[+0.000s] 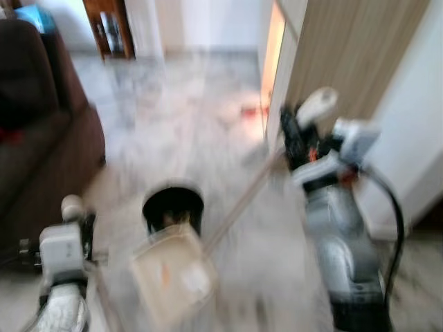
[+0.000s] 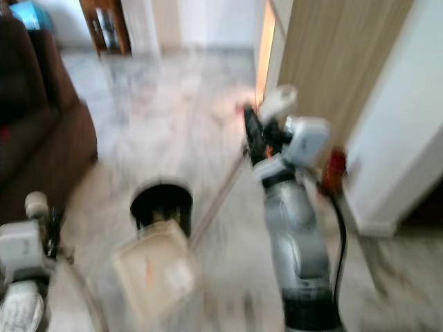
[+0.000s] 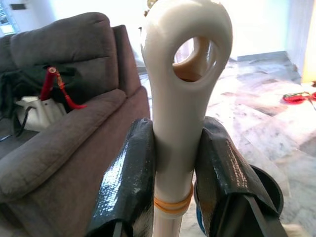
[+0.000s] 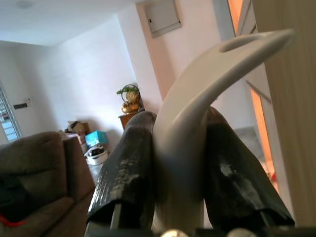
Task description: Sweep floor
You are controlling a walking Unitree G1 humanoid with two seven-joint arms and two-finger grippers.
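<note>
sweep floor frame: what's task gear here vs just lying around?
Job:
- dustpan, its handle clamped in the right gripper
- broom handle clamped in the left gripper
- black bin, likely for the sweepings

Lying about:
- brown sofa
- red item on the floor
- wooden cabinet

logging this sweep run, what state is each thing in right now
left gripper: shut on a white handle
right gripper: shut on a curved white handle
dustpan: off the floor, orange bit inside
black bin: upright, just behind the dustpan
long stick: slanted, running from the right gripper down toward the dustpan
brown sofa: red item on it
</note>
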